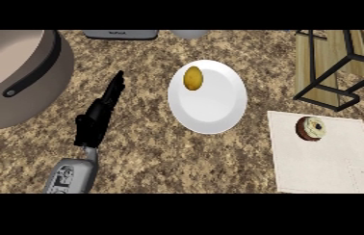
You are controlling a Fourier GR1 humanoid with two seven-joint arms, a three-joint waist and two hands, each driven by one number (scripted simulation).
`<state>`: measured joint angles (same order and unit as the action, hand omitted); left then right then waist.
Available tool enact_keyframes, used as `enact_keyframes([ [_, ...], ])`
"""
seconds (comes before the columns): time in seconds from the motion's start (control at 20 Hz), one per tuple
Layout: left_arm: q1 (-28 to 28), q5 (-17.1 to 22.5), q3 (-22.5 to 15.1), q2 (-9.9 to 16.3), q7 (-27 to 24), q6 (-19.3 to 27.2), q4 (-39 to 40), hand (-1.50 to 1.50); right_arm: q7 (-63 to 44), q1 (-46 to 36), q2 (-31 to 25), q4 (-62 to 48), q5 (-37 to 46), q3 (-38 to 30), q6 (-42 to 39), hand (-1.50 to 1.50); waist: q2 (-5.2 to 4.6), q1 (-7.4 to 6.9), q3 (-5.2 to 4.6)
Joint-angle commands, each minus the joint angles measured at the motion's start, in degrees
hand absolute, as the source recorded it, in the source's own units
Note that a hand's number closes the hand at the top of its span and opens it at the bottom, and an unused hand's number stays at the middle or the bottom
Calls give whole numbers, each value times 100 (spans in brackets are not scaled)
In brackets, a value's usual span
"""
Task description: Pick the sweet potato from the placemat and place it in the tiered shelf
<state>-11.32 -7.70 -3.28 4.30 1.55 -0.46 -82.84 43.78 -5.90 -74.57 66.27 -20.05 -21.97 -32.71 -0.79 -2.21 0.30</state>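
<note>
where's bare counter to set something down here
Bare counter lies between the left hand and the white plate, and below the plate beside the placemat. It is crowded at the top right, around the tiered shelf.

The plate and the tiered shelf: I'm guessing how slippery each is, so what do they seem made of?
The plate looks like glazed white ceramic: smooth, uniform, softly shaded. The tiered shelf seems to be pale wood boards, faintly grained, in a thin black frame, likely metal.
</note>
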Motion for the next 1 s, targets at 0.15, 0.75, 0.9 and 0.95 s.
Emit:
enact_keyframes([
  [0.15,-107,63,-39,46,74,-190,46,0,550,-806,-294,-917,-422,236,-1150,150,-38,-267,-8],
  [0.75,-424,-116,-80,-91,-151,-40,450,0,606,-2255,-138,-1587,-57,831,-508,150,-78,-290,-11],
  [0.9,-547,-50,43,-3,-139,-106,553,0,577,-2663,72,-1558,138,1130,-291,150,-58,-247,-20],
  [0.95,-433,-74,-111,-137,64,-61,288,0,614,-2781,165,-1678,188,1176,-191,150,-53,-337,-14],
])
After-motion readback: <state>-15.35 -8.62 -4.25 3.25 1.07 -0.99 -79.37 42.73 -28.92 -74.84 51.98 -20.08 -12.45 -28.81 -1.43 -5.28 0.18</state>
